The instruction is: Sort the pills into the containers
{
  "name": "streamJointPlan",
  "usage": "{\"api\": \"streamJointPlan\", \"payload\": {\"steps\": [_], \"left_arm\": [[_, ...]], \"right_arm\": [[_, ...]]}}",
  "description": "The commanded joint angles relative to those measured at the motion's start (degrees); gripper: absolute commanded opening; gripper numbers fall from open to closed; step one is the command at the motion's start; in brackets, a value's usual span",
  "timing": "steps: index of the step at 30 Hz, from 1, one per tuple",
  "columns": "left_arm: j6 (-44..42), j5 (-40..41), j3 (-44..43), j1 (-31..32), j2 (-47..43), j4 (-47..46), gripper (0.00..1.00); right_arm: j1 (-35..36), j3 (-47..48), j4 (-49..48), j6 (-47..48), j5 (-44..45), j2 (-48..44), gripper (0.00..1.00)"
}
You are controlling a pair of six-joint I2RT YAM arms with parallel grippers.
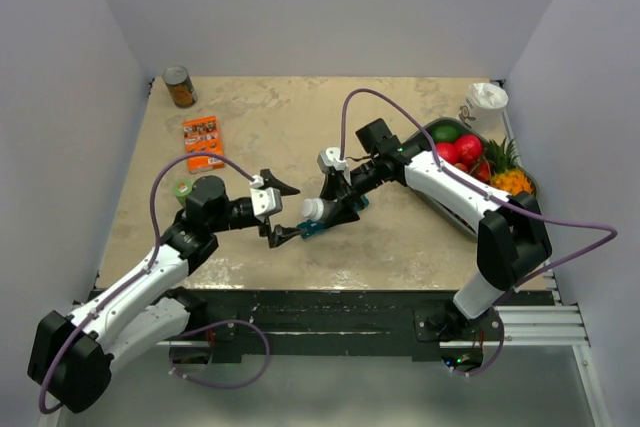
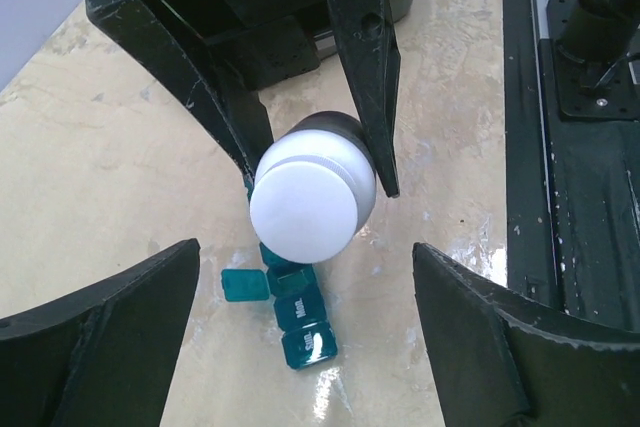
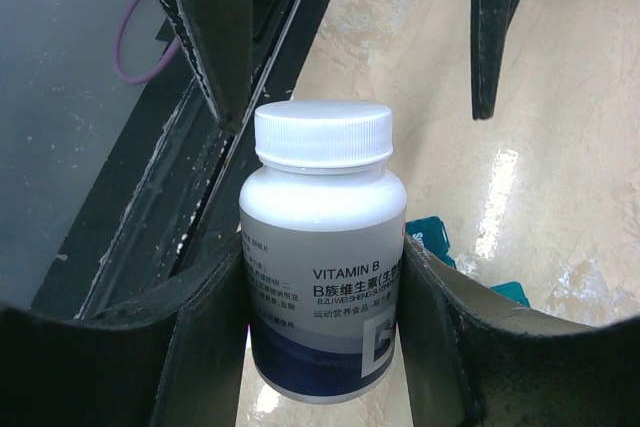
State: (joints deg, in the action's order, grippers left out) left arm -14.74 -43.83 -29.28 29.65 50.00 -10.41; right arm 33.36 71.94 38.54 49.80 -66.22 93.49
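Observation:
My right gripper [image 1: 340, 203] [image 3: 320, 282] is shut on a vitamin bottle [image 1: 313, 209] [image 3: 325, 257] with a white cap [image 2: 303, 209], holding it on its side well above the table. The cap points at my left gripper [image 1: 286, 214] [image 2: 304, 247], which stands open around it without touching. Below the bottle lies the teal containers strip [image 1: 312, 230] [image 2: 300, 312] [image 3: 432, 239]; one lid [image 2: 245, 285] is flipped open, and the far end is hidden by the bottle. No loose pills are in view.
A grey tray [image 1: 430, 131] of fruit sits at the right with a white cup [image 1: 487, 105] behind it. An orange packet [image 1: 203, 141] and a tin can [image 1: 180, 86] lie at the back left. A green tub [image 1: 183, 189] sits by my left arm.

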Motion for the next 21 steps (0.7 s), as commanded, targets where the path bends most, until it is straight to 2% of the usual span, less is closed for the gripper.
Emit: {"api": "streamJointPlan", "payload": {"steps": [1,8,13,14,16,17,20,21], "left_arm": [[-0.9,-3.3,-3.5,-0.2,2.3,-7.8,0.89],[5.2,-6.4,-4.0,-0.2,6.4,-12.1,0.68],[6.2,-6.7,-4.0,-0.2,7.2,-12.0,0.53],[6.2,-6.6,-4.0,-0.2,7.2,-11.9,0.44],[6.7,-6.2,-4.1,-0.2,7.2,-11.5,0.33],[6.7,-5.8,-4.2,-0.2,7.0,-11.2,0.23],[9.8,-4.4,-4.6,-0.2,6.7,-9.7,0.00],[11.6,-3.0,-4.9,-0.2,6.7,-8.6,0.00]], "right_arm": [[0.1,1.8,0.7,1.5,-2.9,0.5,0.00],[0.1,1.7,0.7,1.7,-2.6,0.8,0.00],[0.1,1.8,0.8,1.8,-2.5,0.8,0.00],[0.0,1.8,0.8,1.8,-2.4,0.9,0.00],[0.1,1.8,0.8,1.8,-2.4,1.0,0.00],[0.1,1.8,0.8,1.8,-2.4,1.0,0.00],[0.1,1.8,0.0,1.2,-1.2,0.9,0.00],[0.2,1.6,-0.8,0.3,-0.7,0.9,0.00]]}}
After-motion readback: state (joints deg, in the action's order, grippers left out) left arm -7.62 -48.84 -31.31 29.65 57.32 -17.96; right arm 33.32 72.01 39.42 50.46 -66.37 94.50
